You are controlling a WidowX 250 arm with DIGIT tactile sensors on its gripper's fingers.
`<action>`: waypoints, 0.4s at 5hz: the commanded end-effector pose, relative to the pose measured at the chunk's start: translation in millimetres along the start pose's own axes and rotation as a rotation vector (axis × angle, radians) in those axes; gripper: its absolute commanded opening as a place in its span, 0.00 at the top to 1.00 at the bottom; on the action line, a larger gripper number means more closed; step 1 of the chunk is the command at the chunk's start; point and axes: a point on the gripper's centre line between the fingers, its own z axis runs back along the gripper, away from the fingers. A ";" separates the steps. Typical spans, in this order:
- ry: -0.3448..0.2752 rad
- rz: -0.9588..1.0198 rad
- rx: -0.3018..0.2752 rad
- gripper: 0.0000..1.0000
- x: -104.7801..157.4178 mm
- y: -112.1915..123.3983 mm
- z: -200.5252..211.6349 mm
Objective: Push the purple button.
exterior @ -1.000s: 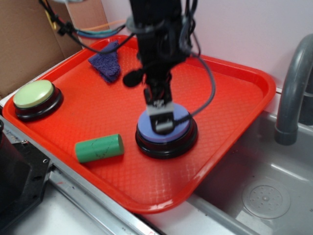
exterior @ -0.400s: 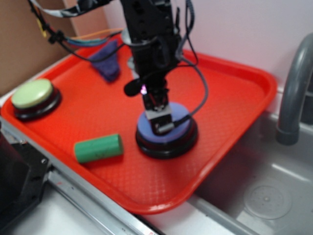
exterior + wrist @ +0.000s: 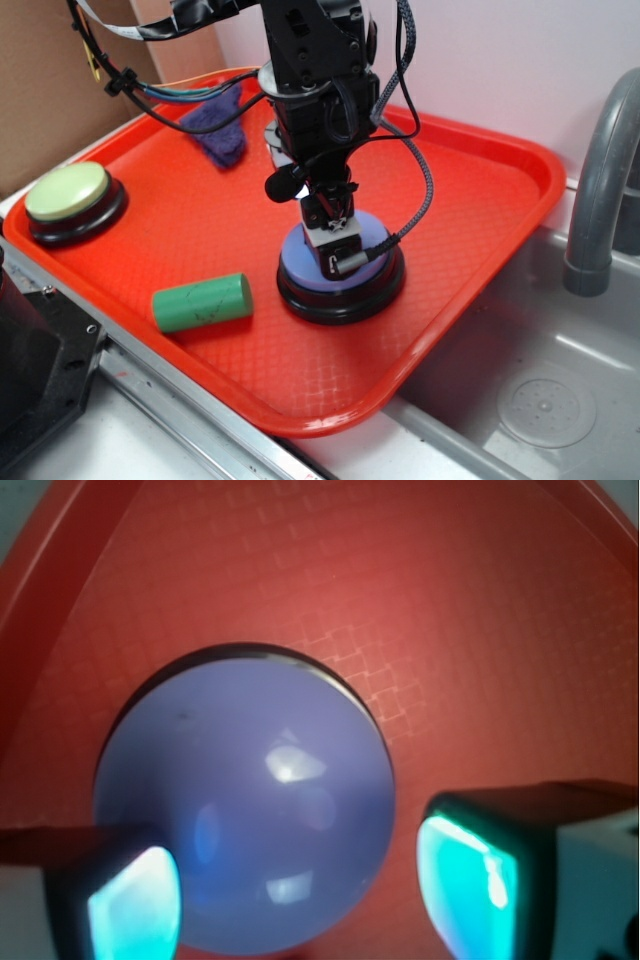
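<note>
The purple button [image 3: 376,241] is a large lavender dome on a black base ring, standing near the middle of the red tray [image 3: 480,200]. My gripper [image 3: 335,252] is straight down on the button's top and covers much of the dome in the exterior view. In the wrist view the purple button [image 3: 245,800] fills the centre. My gripper [image 3: 300,900] is open; the left fingertip [image 3: 130,905] overlaps the dome's edge, and the right one [image 3: 470,880] is off to its side over the tray. Nothing is held.
A smaller yellow-green button [image 3: 68,192] with a black base sits at the tray's left corner. A green cylinder [image 3: 201,302] lies near the front rim. A dark purple cloth [image 3: 218,135] lies at the back. A grey sink [image 3: 540,400] and faucet [image 3: 600,180] are right of the tray.
The gripper stays on the purple button's top. The arm above it has shifted slightly to the right; the other objects have not moved.
</note>
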 end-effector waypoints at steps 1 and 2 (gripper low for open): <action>-0.008 -0.001 -0.175 0.00 18.8 -11.2 -23.9; 0.003 -0.028 -0.139 0.00 19.2 -12.0 -4.2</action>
